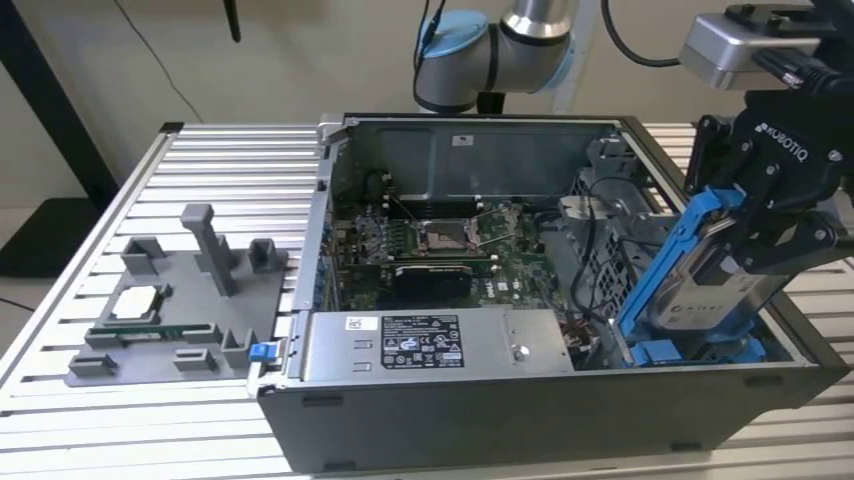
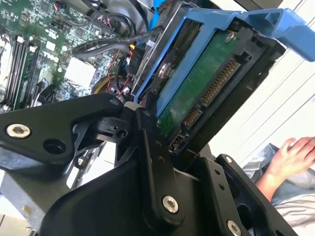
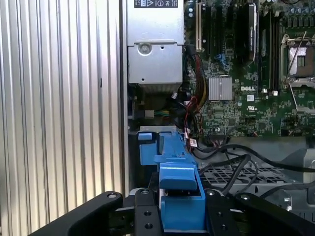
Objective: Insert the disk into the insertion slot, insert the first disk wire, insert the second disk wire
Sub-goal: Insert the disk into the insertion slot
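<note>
Fingers (image 1: 798, 240) clamp the disk (image 1: 714, 292), the gripper (image 1: 754, 255) holding it upright at the exterior view's right, lower end at the insertion slot (image 1: 674, 352). First step in hand, I'd say: seating calls for squaring the disk to that slot

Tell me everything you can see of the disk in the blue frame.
The disk is a flat silver metal drive with a white label, clipped in a bright blue plastic frame. The second wrist view shows its green circuit board and connector row. It stands about upright, lower end inside the open computer case at the exterior view's right. The hand grips it; it is not seated yet.
</note>
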